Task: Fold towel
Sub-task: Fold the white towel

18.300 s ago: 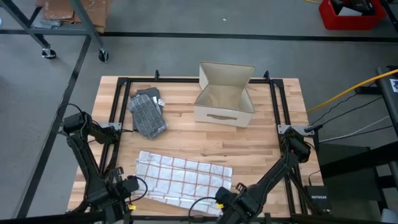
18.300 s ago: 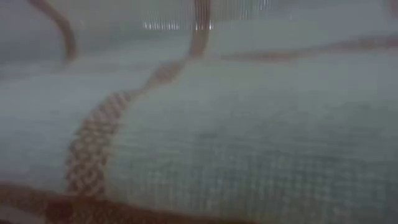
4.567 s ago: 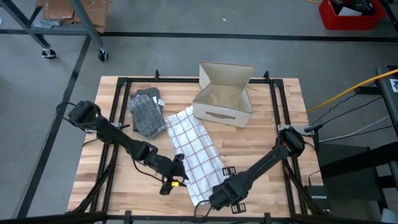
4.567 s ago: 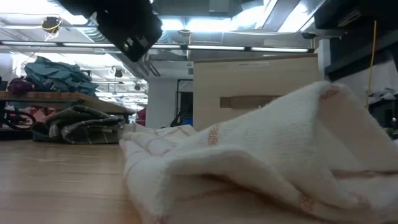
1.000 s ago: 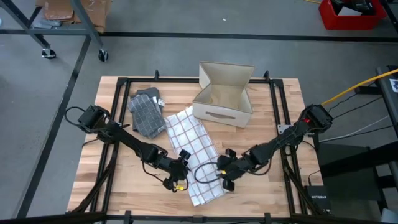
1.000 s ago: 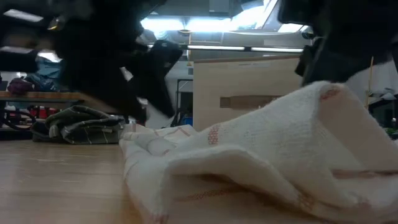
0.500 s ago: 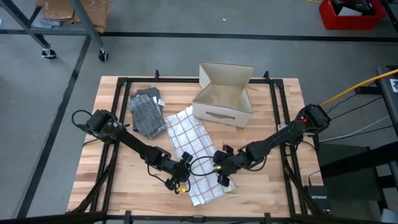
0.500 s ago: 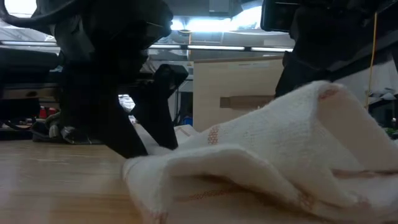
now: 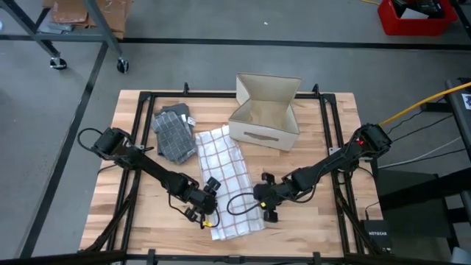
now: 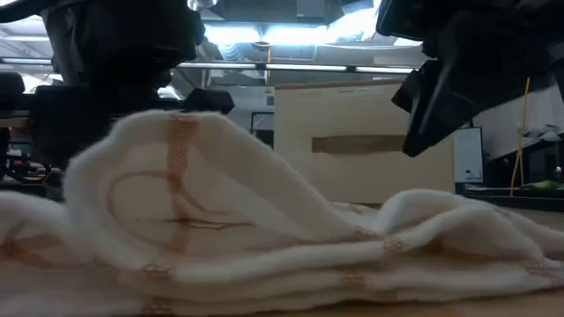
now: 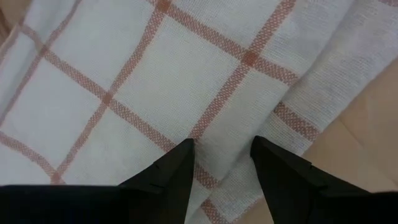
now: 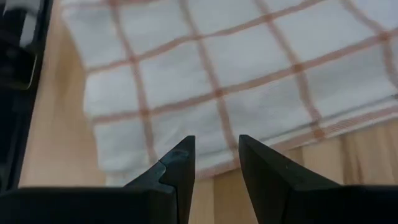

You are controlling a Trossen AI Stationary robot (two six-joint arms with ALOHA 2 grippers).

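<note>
The checked towel (image 9: 230, 184) is lying in a long strip down the middle of the table (image 9: 316, 147), running from the cardboard box (image 9: 265, 112) toward the near edge. The left gripper (image 9: 200, 209) and right gripper (image 9: 268, 203) are flanking its near end, both parted and holding nothing. It looks soft, light and floppy, so it is probably asking for pinches at the near corners, through every layer.
</note>
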